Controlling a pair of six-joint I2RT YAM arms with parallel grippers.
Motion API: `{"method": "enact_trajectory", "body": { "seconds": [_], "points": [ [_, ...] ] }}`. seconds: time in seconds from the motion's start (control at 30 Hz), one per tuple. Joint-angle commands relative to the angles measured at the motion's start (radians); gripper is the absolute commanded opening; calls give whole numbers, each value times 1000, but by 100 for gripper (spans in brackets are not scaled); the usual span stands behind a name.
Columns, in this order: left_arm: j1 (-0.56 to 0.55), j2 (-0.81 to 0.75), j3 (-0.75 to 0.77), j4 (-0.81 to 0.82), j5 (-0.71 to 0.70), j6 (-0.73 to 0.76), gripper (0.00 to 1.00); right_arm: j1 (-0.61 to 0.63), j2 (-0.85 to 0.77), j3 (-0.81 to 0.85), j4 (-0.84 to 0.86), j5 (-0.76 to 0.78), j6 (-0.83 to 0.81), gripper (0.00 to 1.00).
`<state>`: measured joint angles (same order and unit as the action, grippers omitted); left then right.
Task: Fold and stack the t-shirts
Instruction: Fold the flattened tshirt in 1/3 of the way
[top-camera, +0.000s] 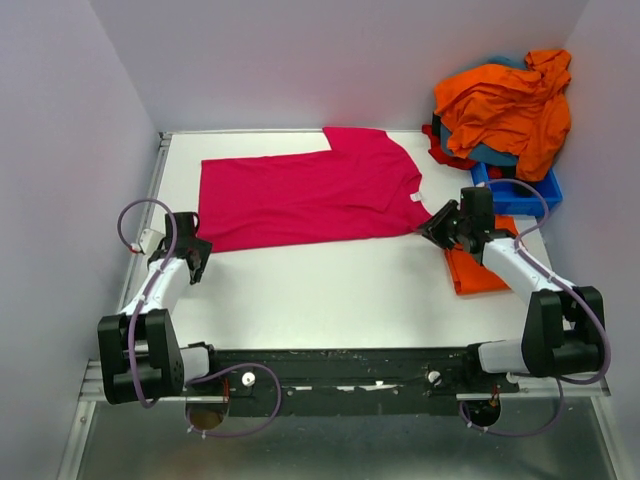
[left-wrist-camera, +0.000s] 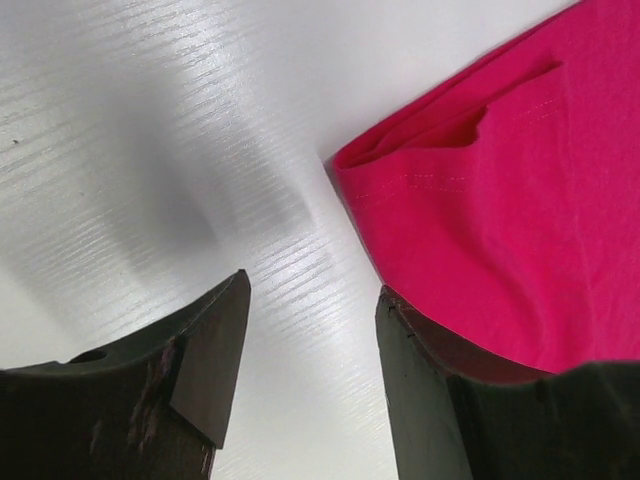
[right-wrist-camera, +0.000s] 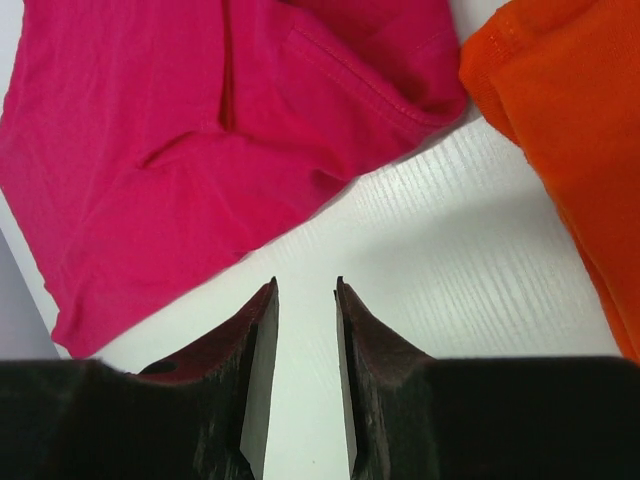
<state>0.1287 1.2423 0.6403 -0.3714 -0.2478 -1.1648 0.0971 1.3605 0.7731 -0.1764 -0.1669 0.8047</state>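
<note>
Magenta-pink soft cloth t-shirt (top-camera: 300, 195) is lying limp on the white table (top-camera: 320, 290) ahead of the spread left pincer (left-wrist-camera: 312, 285) and barely parted right pincer (right-wrist-camera: 306, 282), both empty, probably wanting light pinches at its layered corners.

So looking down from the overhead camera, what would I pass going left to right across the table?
left gripper → magenta-pink t-shirt → right gripper → blue bin. The orange shirts overlap the last two, so they are left out.
</note>
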Motion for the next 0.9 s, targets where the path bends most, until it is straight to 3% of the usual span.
{"method": "enact_trajectory", "body": {
  "seconds": [0.0, 0.27, 0.53, 0.77, 0.87],
  "points": [
    [-3, 34, -7, 74, -14, -25, 64, -2, -3, -43, 95, 63, 36, 36],
    [-3, 167, 35, 114, -28, -59, 62, -2, -49, -112, 195, 49, 62, 35],
    [0, 289, 97, 108, -53, -101, 50, -2, -32, -126, 215, 30, 62, 35],
    [5, 287, 53, 164, -74, -151, 3, -2, 32, -104, 180, 90, 62, 32],
    [6, 232, 13, 230, -102, -139, 0, -2, 66, -83, 137, 116, 71, 33]
  ]
}}
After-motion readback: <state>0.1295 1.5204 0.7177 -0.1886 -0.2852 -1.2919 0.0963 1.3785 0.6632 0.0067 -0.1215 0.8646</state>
